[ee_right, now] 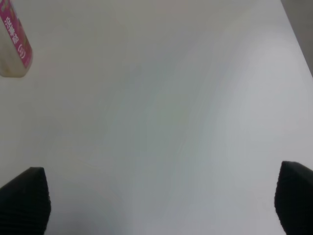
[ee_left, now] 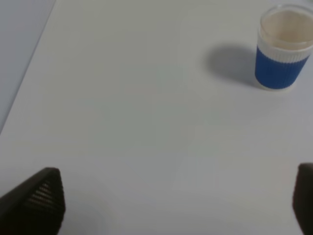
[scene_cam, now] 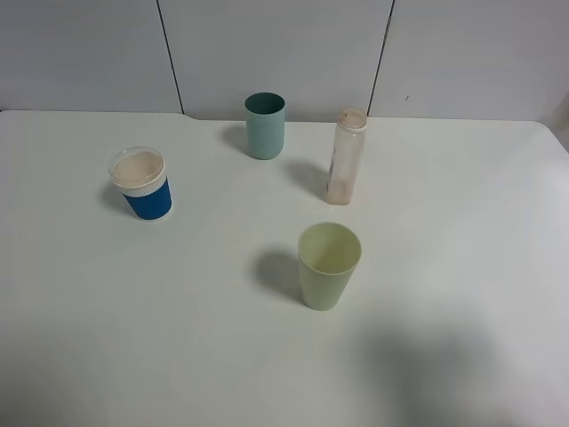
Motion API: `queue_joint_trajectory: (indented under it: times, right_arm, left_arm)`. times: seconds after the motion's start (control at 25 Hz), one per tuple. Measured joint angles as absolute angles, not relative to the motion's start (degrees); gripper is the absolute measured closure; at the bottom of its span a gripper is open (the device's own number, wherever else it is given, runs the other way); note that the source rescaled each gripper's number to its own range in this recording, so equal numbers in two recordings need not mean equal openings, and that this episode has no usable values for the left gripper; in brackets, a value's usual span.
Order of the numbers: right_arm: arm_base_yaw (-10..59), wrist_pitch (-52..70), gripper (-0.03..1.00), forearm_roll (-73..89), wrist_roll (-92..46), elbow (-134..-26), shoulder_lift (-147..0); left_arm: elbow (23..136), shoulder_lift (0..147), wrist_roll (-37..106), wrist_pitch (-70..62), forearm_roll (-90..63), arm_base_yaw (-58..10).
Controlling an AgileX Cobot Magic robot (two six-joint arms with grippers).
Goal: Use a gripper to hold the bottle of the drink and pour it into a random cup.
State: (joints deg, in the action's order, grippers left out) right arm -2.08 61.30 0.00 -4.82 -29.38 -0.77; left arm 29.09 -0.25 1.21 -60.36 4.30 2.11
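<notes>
Exterior high view: neither arm appears here. The white matte surface [scene_cam: 462, 267] carries four things, well apart from each other. At the back stands the plain teal tumbler cup [scene_cam: 265, 125], upright, its dark inside too shadowed to tell whether it holds anything. To its right stands the slim clear plastic bottle [scene_cam: 346, 157] with a pale wide neck, upright; its label is washed out here and its contents are hard to make out. On the left is a blue ribbed cup with a white rim [scene_cam: 143, 184], its inside pale. Nearest the camera is a pale yellow-green cup [scene_cam: 328, 265], which looks empty. Grey wall panels [scene_cam: 276, 53] with dark seams close off the back.

Left wrist view: the left hand [ee_left: 178, 203] has its two black ribbed fingertips [ee_left: 39, 200] spread wide at opposite edges, both cut off, holding nothing. The blue cup [ee_left: 282, 48] stands well beyond them.

Right wrist view: the right hand [ee_right: 164, 203] is likewise spread wide and empty, fingertips [ee_right: 24, 200] cropped. Only the bottle's [ee_right: 13, 46] lower part shows, with a pink-red label, cut off at the corner.
</notes>
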Motion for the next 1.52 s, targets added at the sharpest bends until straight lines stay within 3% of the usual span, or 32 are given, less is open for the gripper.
queue_joint_trajectory:
  times: [1.52]
  right_arm:
    - [-2.08,61.30,0.10,0.00,-4.77,-29.38,0.13]
  left_arm:
    - [29.09,-0.25,1.21,-60.36,4.30,2.11]
